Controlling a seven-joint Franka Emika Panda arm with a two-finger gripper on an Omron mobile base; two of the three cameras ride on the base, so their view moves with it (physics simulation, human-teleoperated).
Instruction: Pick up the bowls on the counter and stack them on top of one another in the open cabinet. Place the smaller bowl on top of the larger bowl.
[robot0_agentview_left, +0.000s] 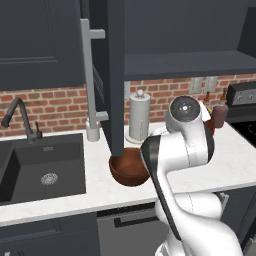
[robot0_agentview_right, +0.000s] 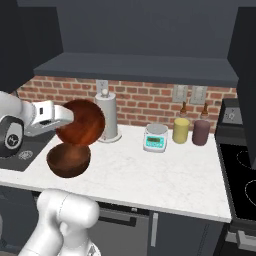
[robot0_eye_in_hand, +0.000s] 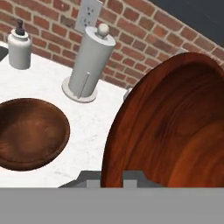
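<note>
While on edge, rim near vertical, smaller bowl (robot0_agentview_right: 80, 122) gripped between jaws.

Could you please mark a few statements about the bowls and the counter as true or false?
1. One bowl is held tilted above the counter by the gripper. True.
2. The other bowl already sits on the cabinet shelf. False: it rests upright on the counter near the sink.
3. The paper towel holder stands by the brick wall. True.
4. The soap dispenser lies inside the sink. False: it stands upright on the counter.
5. The kitchen scale sits between the two bowls. False: it stands farther along the counter, beyond the paper towel holder.
</note>
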